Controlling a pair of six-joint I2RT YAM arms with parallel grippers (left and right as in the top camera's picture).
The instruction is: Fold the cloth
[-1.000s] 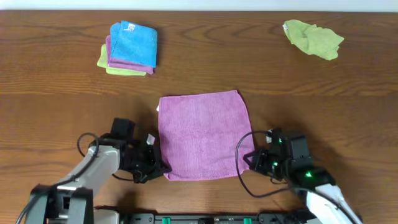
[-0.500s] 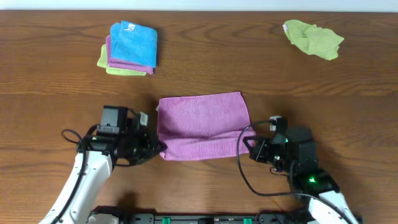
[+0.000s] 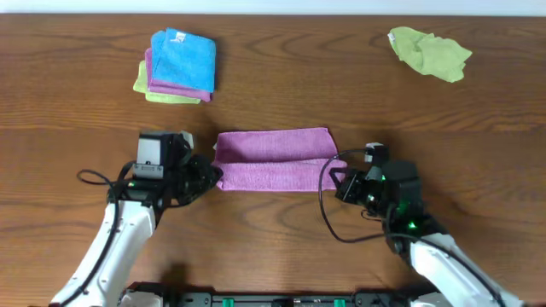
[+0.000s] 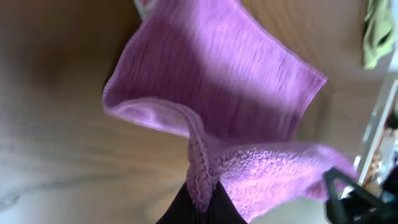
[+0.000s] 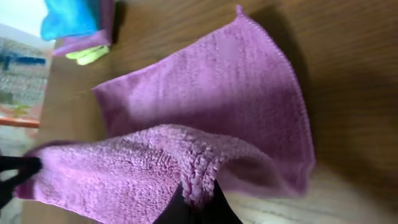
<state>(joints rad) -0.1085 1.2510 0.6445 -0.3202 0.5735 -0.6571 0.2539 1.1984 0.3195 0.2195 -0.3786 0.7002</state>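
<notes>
Cloth (image 3: 273,159) near edge aloft (both corners pinched).

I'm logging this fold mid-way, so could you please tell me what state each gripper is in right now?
Left gripper: closed, pinching a corner of the purple cloth.
Right gripper: closed, pinching another corner of the same cloth.

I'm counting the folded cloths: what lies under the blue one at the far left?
Under the blue cloth lies a purple cloth, then a lime-green cloth at the bottom. Only their edges show; the rest is covered.
</notes>
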